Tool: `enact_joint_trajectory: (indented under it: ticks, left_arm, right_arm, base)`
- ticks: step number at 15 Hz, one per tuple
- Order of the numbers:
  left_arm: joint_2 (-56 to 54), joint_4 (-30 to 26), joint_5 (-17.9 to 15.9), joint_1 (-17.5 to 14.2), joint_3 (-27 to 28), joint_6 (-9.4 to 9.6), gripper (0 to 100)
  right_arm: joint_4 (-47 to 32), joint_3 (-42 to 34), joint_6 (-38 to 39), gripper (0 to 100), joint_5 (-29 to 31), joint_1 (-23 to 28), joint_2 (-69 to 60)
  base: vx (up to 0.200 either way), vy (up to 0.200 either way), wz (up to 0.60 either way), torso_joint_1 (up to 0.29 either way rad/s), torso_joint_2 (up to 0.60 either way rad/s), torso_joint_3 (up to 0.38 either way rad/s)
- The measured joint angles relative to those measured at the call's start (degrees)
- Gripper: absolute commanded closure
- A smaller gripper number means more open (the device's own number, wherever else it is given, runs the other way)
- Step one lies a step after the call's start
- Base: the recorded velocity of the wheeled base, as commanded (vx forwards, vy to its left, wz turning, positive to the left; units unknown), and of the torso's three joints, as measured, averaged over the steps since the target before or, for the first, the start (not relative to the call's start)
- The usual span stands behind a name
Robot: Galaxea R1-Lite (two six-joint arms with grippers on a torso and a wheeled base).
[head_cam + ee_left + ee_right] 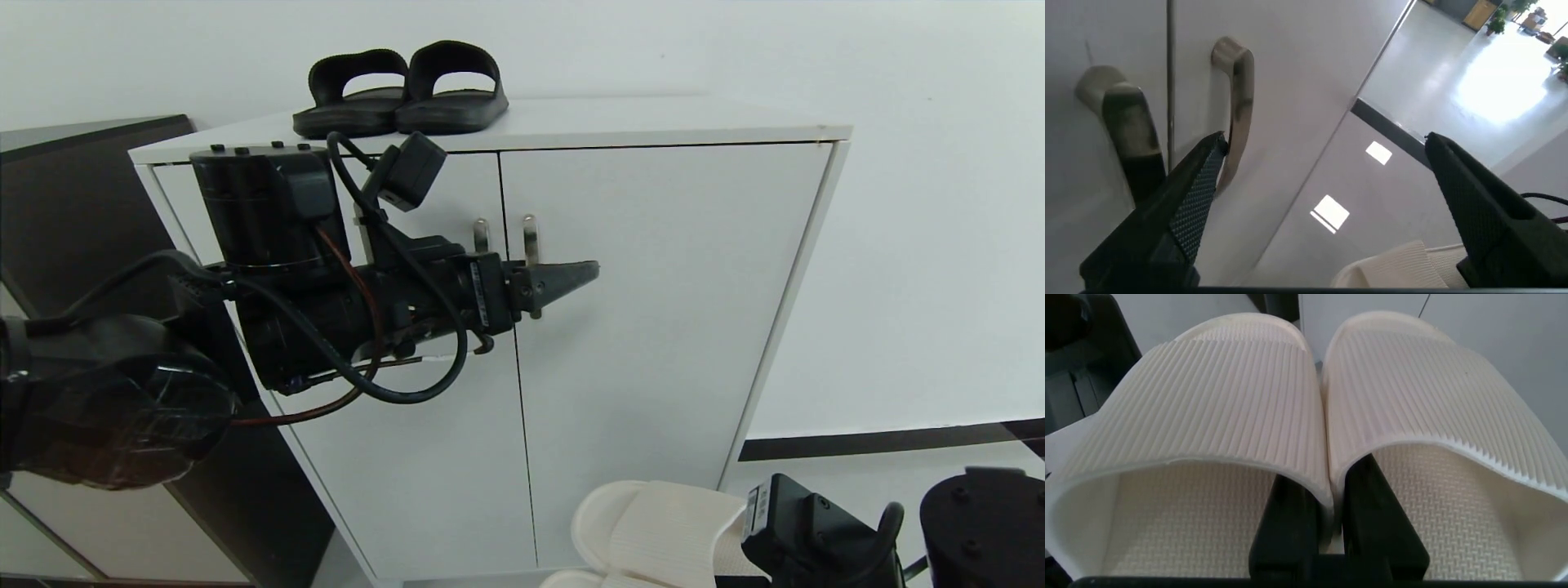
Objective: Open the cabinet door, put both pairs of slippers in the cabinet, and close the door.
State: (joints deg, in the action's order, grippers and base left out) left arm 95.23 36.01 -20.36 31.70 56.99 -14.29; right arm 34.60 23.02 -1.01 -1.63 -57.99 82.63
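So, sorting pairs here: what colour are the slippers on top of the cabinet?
Those slippers are plain black, clearest in the head view.

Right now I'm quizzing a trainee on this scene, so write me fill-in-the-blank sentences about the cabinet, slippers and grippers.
1. The black slippers lie on ___ of the cabinet.
2. Both doors are ___.
3. The right gripper is shut on the ___ slippers.
4. The left gripper, by the handles, is ___.
Missing words: top; closed; white; open.
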Motion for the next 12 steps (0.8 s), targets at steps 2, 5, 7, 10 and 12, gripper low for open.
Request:
enact_joint_trajectory:
  ticks: [2,5,7,10,12]
  left_arm:
    - [1.24,0.01,0.02,0.09,0.85,0.04,0]
    - [2.28,0.69,0.20,0.16,1.50,0.01,100]
    - [2.43,0.63,0.62,0.02,1.48,0.00,100]
    - [1.46,0.55,0.24,0.60,0.45,0.06,100]
    - [-0.39,0.61,0.06,1.21,-1.58,-0.02,100]
  right_arm:
    - [0.00,0.00,0.00,100,0.02,0.00,-0.05]
    - [0.02,-0.01,0.04,100,0.00,0.00,-0.09]
    - [-0.04,-0.34,0.01,100,0.00,0.00,-0.11]
    - [-0.15,-0.72,0.01,100,-1.12,0.00,-0.62]
    - [-0.28,-1.63,-0.07,100,-5.32,-0.30,-2.01]
  base:
    - [0.000,0.000,0.00,0.000,0.00,0.000]
    - [0.000,0.000,0.00,0.000,0.00,0.000]
    - [0.000,0.000,0.00,0.000,0.00,0.000]
    - [0.000,0.000,0.00,0.000,0.00,0.000]
    - [0.000,0.000,0.00,0.000,0.00,0.000]
